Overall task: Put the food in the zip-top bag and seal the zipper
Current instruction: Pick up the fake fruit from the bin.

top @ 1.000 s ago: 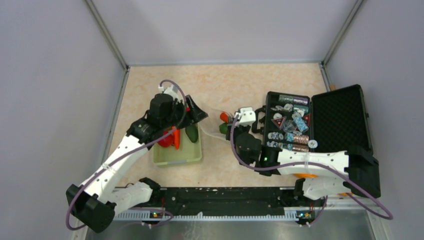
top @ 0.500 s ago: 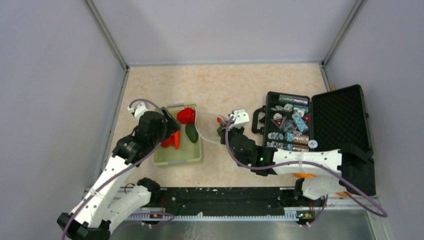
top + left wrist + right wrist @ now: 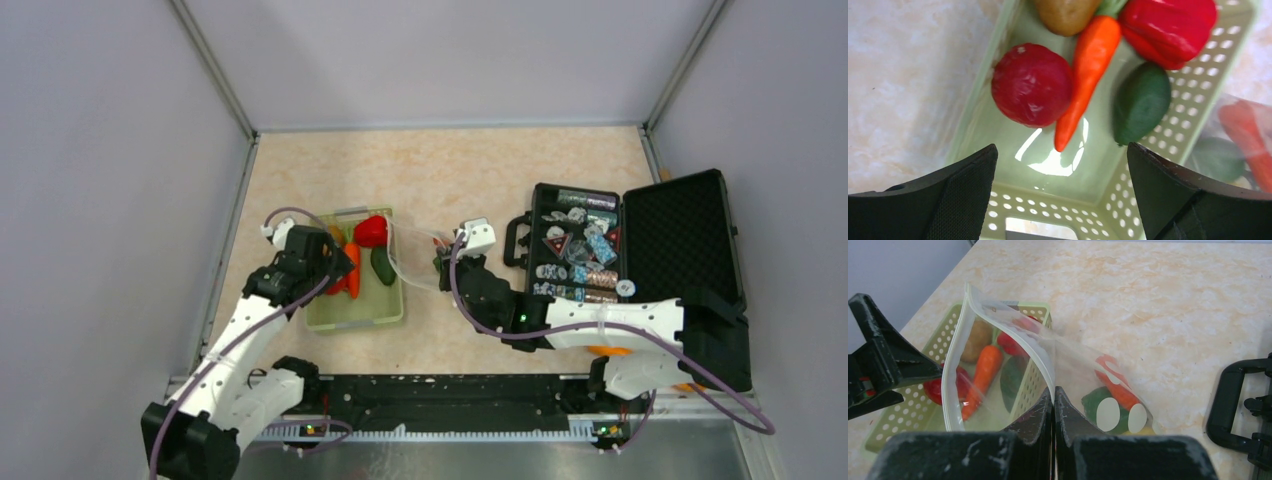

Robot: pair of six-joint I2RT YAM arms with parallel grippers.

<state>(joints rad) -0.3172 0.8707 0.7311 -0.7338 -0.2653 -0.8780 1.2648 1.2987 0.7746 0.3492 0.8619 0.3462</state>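
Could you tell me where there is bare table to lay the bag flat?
The widest bare patch is the far table strip between the back wall and the basket and black case. A smaller one lies near, between basket and base rail. The middle is crowded: the zip-top bag, pinched by the right gripper, fills the gap.

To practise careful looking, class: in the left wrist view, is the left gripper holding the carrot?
No, the left gripper is open above the basket, and the carrot lies untouched inside it.

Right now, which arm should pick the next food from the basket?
Left. The left gripper hovers open over the carrot in the basket; the right gripper is shut on the zip-top bag.
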